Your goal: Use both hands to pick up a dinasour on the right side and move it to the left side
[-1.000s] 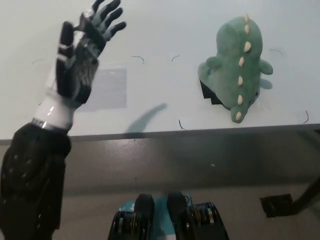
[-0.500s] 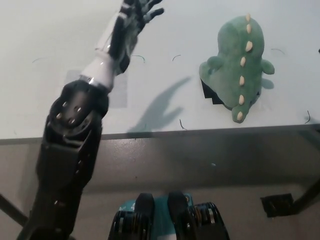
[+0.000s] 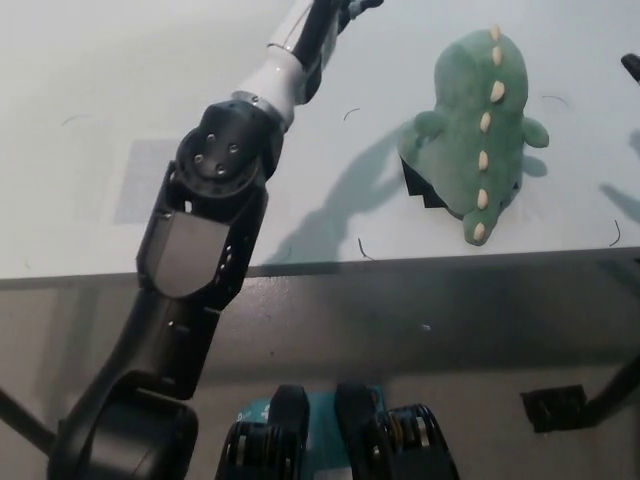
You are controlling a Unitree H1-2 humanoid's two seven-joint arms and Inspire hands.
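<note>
The green plush dinosaur [image 3: 475, 130], with a row of cream spikes down its back, lies on the right part of the white table [image 3: 100, 80]. My left arm reaches far across the table. Its white hand [image 3: 318, 22] is mostly cut off by the top edge, up and to the left of the dinosaur and apart from it. A small black tip of my right hand [image 3: 632, 66] shows at the right edge, beyond the dinosaur's right side. The rest of that hand is out of frame.
A black patch [image 3: 416, 186] peeks from under the dinosaur's left side. A grey rectangle [image 3: 140, 180] is marked on the table's left part. The table's front edge [image 3: 400, 262] runs across the middle. A black object [image 3: 555, 408] sits on the floor at lower right.
My left arm has stretched forward and to the right, toward the dinosaur, so its hand now sits at the top edge. A tip of my right hand has appeared at the right edge.
</note>
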